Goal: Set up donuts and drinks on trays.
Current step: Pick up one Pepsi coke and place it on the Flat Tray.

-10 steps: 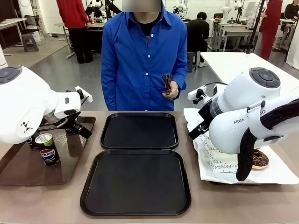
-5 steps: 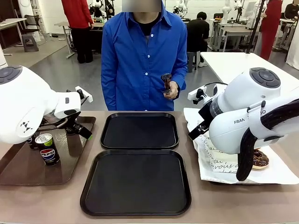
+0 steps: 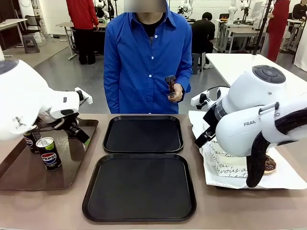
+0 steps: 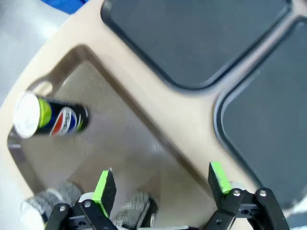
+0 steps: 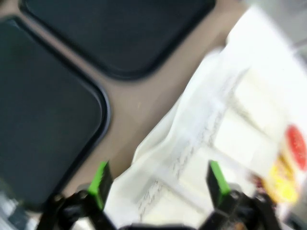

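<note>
With fingers apart on the left gripper (image 4: 160,181) and right gripper (image 5: 158,179), the Pepsi can (image 3: 48,153) looks rigid, slick and tippy, so it is probably best gripped mid-body.

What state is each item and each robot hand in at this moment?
near black tray, empty
far black tray, empty
front Pepsi can, upright on the brown tray
donut, on white paper, outside both black trays
left hand, open above the brown tray
right hand, open above the white paper
</note>
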Action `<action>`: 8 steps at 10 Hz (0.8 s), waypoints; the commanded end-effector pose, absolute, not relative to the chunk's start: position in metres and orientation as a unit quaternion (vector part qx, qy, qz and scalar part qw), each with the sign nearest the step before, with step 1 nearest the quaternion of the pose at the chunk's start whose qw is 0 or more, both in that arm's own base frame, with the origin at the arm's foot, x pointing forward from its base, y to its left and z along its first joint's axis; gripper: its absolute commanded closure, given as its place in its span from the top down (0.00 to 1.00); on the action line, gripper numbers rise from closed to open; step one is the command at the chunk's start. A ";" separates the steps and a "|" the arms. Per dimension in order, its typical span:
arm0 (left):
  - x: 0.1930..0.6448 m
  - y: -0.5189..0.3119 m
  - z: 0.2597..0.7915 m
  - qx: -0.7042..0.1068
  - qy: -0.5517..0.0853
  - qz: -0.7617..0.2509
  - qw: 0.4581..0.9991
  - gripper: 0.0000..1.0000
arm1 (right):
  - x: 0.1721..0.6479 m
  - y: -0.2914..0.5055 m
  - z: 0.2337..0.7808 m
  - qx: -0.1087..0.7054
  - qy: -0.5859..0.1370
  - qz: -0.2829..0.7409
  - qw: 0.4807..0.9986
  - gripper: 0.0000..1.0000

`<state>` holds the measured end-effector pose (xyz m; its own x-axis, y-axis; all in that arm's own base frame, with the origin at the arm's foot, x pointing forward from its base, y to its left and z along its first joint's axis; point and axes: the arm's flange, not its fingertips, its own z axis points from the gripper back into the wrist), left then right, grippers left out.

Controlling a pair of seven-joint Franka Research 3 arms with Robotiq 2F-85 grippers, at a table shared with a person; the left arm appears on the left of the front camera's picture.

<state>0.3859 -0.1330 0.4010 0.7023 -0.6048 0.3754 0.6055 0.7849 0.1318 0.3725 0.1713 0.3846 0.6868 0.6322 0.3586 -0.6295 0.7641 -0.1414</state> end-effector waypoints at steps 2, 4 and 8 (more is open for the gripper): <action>0.263 -0.061 0.414 0.001 -0.121 -0.370 0.921 1.00 | 0.229 0.105 0.376 -0.008 -0.090 0.315 0.945 1.00; 0.237 -0.043 0.405 -0.026 -0.060 -0.373 0.925 1.00 | 0.185 0.085 0.370 0.006 0.009 0.310 0.951 1.00; 0.306 -0.063 0.467 -0.026 -0.052 -0.359 0.931 1.00 | 0.283 0.132 0.440 -0.006 0.006 0.314 0.949 1.00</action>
<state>0.3055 -0.0562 0.4771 0.7453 -0.6566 0.1159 0.6541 0.7537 0.0641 0.2721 0.1213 0.4561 0.8014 0.5978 -0.0186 -0.5976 0.7992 -0.0642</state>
